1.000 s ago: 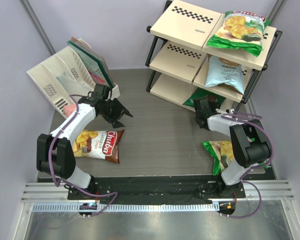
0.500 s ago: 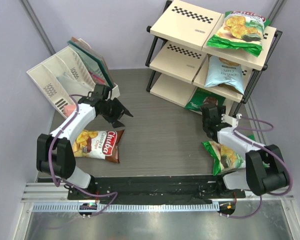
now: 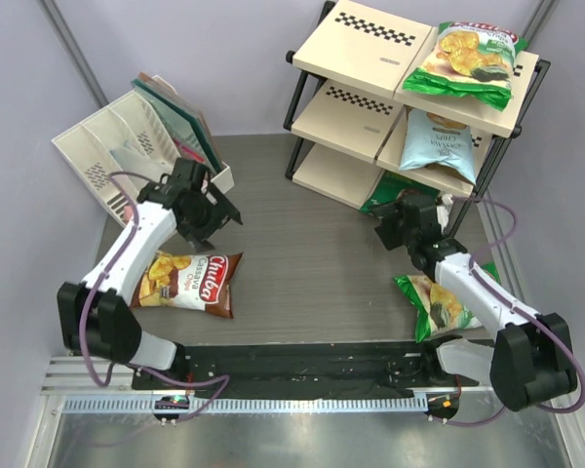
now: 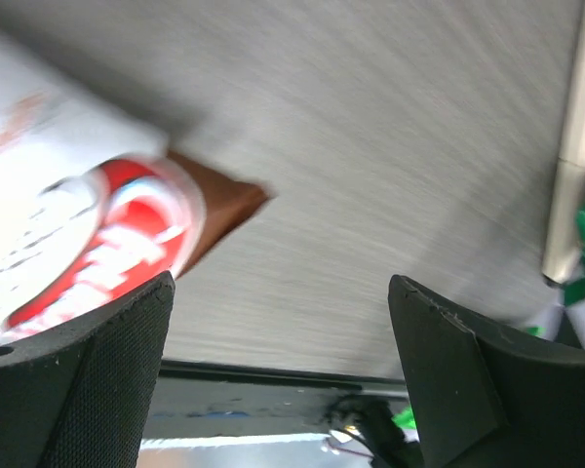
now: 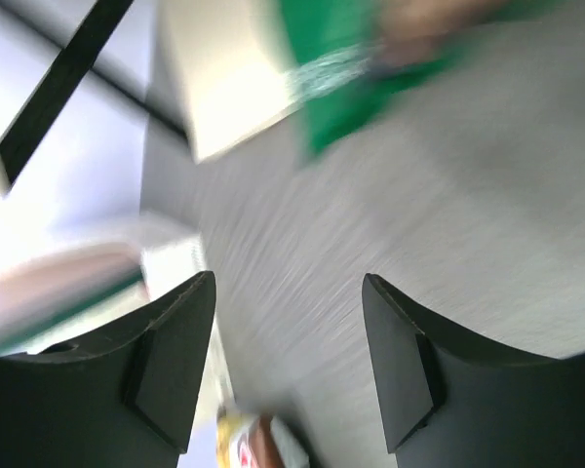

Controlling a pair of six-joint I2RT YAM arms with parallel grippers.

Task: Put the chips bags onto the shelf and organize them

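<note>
The dark brown chips bag (image 3: 190,283) with the red logo lies flat on the table at the near left; its corner shows in the left wrist view (image 4: 107,244). My left gripper (image 3: 217,226) hovers just behind it, open and empty (image 4: 283,361). On the shelf (image 3: 356,44), a green bag (image 3: 465,60) lies on the top board, a light blue bag (image 3: 439,141) on the middle board and a green bag (image 3: 395,190) on the bottom board (image 5: 370,68). Another green bag (image 3: 434,302) lies on the table under my right arm. My right gripper (image 3: 382,232) is open and empty (image 5: 288,361), in front of the bottom board.
A white slotted organizer (image 3: 127,156) holding flat items leans at the back left, close behind my left gripper. Grey walls close in both sides. The shelf's black frame legs (image 3: 297,146) stand on the table at the back right.
My left gripper has opened wider and drawn back towards the white organizer. My right gripper has risen in front of the bottom board and turned; the green bag stays on that board.
</note>
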